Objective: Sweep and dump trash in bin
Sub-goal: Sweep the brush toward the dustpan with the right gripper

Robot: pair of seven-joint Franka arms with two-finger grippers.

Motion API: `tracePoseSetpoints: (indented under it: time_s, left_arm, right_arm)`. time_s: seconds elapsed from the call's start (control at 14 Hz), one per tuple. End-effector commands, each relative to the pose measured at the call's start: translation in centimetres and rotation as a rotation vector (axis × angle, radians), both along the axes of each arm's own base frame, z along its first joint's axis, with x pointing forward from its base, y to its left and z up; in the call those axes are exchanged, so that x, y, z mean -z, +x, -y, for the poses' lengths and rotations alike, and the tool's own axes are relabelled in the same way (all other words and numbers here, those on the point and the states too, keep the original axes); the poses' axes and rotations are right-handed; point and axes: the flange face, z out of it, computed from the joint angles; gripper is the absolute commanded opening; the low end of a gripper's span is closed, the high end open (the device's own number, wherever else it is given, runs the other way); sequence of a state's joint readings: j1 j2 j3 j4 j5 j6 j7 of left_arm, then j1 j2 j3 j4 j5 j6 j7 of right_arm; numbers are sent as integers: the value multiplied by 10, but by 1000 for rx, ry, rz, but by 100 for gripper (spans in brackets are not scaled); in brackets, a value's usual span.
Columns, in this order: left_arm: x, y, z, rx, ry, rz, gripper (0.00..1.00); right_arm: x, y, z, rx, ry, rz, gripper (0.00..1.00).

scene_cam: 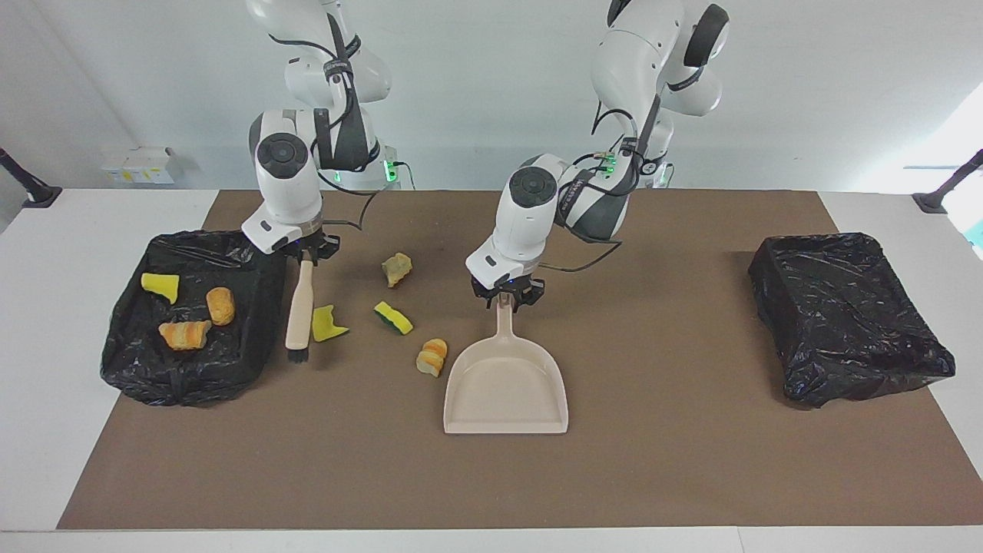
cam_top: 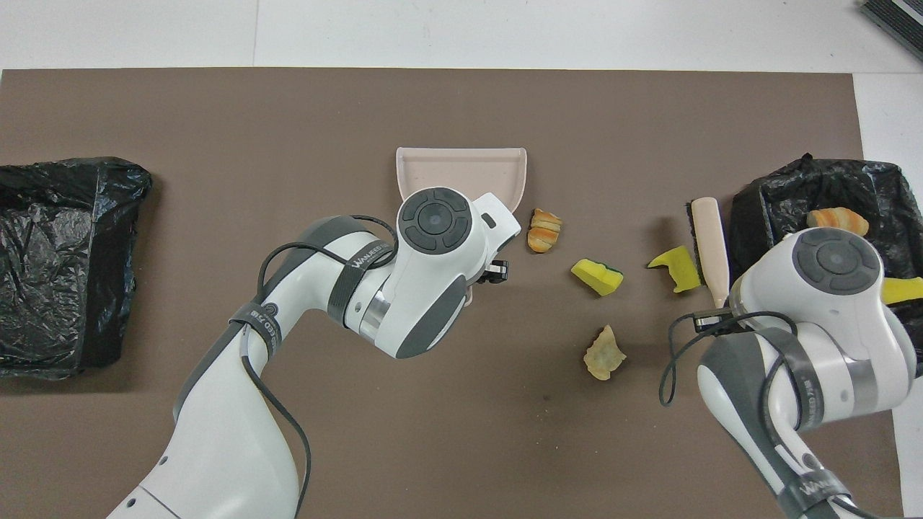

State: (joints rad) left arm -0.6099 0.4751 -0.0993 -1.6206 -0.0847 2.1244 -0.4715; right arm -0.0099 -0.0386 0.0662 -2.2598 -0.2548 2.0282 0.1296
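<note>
Brush gripped, dustpan not yet; four scraps loose on the mat.
Right gripper grasps the brush; left gripper is closing on the dustpan handle. Trash lies between, mid-mat. Risk: flat pan lip, scraps skid past.

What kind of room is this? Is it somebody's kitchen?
Probably not a kitchen but a robot test lab: a bare white wall, a table under a brown mat, and practice clutter, a dustpan, a brush and two bag-lined bins.
</note>
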Motion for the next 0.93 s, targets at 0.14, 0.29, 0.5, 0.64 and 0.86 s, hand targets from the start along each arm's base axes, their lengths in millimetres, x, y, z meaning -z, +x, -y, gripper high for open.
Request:
tracePoseSetpoints:
  time_s: [0.14,0.29,0.5,0.64,0.86]
  left_arm:
    - [-15,7,-18,46,1,8,0]
    - [-39,20,-46,136,-5,30,0]
    - [-63,32,-83,221,35,32,0]
    - [-63,31,-92,307,123,61,0]
    - [-48,21,-123,491,183,36,0]
  right_arm:
    - [32,5,-4,-81,-40,-35,0]
    - [34,2,-29,-112,-30,-40,0]
    - [36,-5,-65,-106,47,-53,0]
    - [38,-13,-95,-119,88,-69,0]
    - [52,-27,-149,-76,145,-90,0]
